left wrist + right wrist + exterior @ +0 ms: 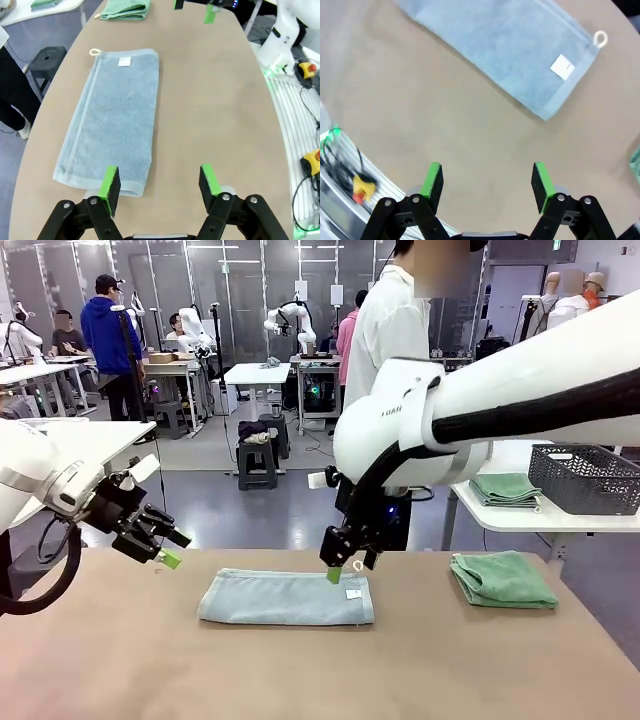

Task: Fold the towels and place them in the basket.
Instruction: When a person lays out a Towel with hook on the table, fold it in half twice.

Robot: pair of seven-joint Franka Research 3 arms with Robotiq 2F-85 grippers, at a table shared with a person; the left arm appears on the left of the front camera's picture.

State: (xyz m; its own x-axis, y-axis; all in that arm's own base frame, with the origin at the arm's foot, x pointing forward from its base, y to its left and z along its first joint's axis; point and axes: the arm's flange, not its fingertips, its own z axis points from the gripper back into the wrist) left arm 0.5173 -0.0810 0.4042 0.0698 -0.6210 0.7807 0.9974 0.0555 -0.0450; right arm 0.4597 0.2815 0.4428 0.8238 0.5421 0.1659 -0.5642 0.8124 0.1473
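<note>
L pincer (172, 548) hangs off the table's (300, 670) left end, above the top, fingers spread wide w/ nothing between them; in its own wrist view (160, 182) the left green pad shows in front of the near end of the blue-grey towel (112, 125), not touching it.

That towel (285, 597) lies mid-table as a long flat strip (folded once lengthwise, by the look of it). It has a small white tag (353, 593) at its right end and a white loop (94, 51) at the corner by the tag. The tag's print is too small to read.

R pincer (345, 568) points down by the tagged end, jaws also wide apart and empty. Its wrist view (487, 180) shows bare tabletop between the pads, towel (505, 55) and tag (562, 66) further ahead. Can't tell from the front whether a pad grazes the cloth.

Right of that, well apart, the mint green towel (500, 580) sits folded into a thick pad on the table. Behind it, on a white side table (540, 520), there's another folded green towel (505, 488) just beside the dark mesh basket (585, 478). Small lettering on the R arm isn't legible.
</note>
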